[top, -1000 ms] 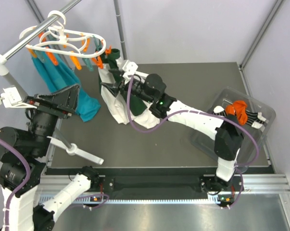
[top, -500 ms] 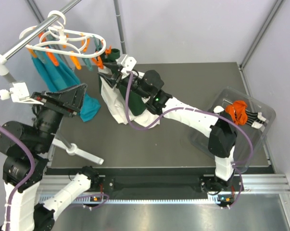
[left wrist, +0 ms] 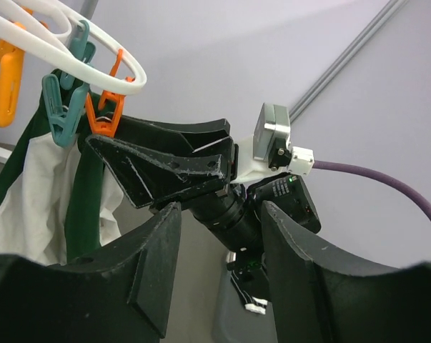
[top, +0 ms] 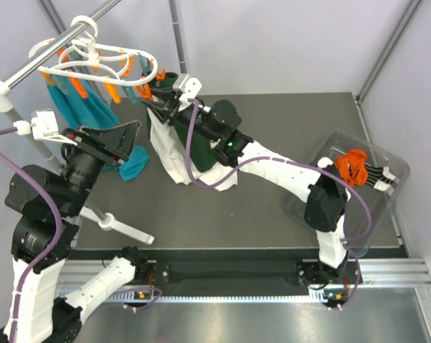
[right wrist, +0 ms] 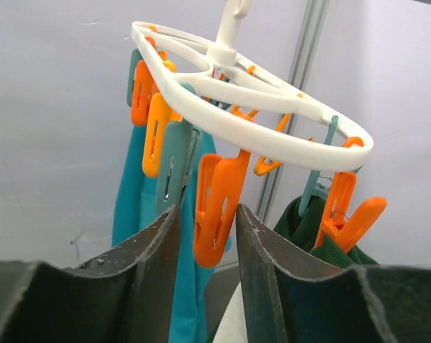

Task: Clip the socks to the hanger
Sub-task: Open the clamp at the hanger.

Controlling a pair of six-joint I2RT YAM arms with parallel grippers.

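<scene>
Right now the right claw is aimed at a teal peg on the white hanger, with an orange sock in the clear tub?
No: the peg framed between the right claw's fingers is orange, not teal, as the right wrist view shows. The hanger, orange sock and tub are as said.

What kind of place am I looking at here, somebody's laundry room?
More likely a robot test bench set up as a laundry corner: two robot arms bolted to a dark table between bare walls, a clip hanger on a metal rail, and a clear bin holding socks.
</scene>
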